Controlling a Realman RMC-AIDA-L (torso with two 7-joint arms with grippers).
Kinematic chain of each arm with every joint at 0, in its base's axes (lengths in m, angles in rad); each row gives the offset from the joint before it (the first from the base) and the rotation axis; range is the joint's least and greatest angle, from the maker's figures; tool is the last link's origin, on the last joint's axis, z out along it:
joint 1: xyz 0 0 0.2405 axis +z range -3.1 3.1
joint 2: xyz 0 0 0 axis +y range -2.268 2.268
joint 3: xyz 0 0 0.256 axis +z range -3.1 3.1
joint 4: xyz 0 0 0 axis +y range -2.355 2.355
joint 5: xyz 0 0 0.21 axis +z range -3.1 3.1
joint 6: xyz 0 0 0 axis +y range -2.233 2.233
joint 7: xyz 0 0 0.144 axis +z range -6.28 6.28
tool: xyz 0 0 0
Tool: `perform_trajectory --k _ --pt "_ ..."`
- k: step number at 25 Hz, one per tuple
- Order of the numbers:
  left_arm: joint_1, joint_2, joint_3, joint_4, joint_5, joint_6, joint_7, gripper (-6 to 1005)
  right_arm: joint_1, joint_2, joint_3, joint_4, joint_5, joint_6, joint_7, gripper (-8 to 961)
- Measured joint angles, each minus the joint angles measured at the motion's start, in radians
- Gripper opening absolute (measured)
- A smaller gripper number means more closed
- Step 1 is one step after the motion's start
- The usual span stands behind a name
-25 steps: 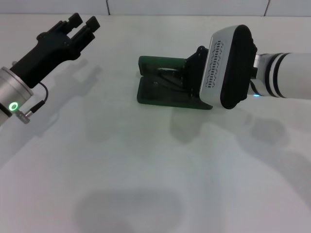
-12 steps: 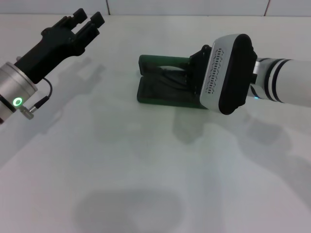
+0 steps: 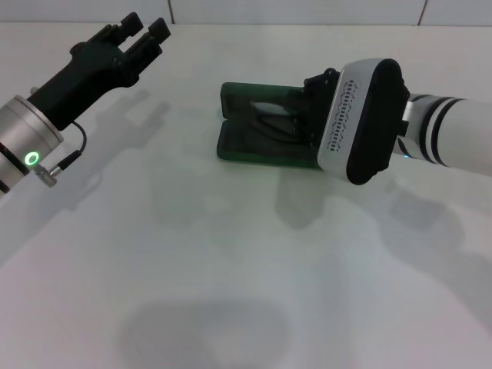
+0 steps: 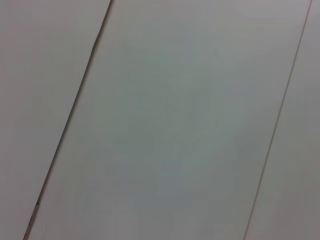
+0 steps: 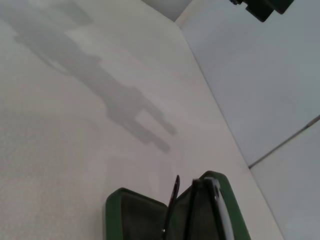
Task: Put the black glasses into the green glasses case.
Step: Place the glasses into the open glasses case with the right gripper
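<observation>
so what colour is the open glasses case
Dark green glasses case, with a darker lining; clearest in the head view.

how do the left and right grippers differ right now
The left gripper is raised at the table's far left, away from everything; the right gripper is down at the open green case, where the black glasses lie. The left's fingers show plainly; the right's are hidden behind its wrist. Both are black.

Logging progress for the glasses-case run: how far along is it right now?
Done: the green glasses case lies open on the table, and the black glasses sit inside it. In hand: the right gripper is at the case's open end, over the glasses; whether it grips them cannot be seen. The left gripper is raised off to the side, holding nothing. Left: releasing the glasses and clearing the case.
</observation>
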Motion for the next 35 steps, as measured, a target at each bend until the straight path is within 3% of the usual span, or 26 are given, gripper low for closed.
perform_trajectory --k 19,24,30,35 --pt "-0.001 -0.001 0.0 -0.002 0.001 0.0 -0.003 605 -0.005 0.0 -0.049 -0.016 -0.04 0.091 -0.04 386" --pt "-0.006 -0.001 0.0 -0.002 0.001 0.0 -0.006 606 -0.011 0.0 -0.081 -0.007 -0.04 0.131 -0.063 484" --pt "-0.013 -0.001 0.001 -0.003 0.005 0.0 -0.014 607 -0.027 0.0 -0.084 0.013 -0.038 0.172 -0.064 491" --pt "-0.022 -0.001 0.002 -0.02 0.005 0.0 -0.019 607 -0.031 0.0 -0.08 0.036 -0.029 0.184 -0.061 659"
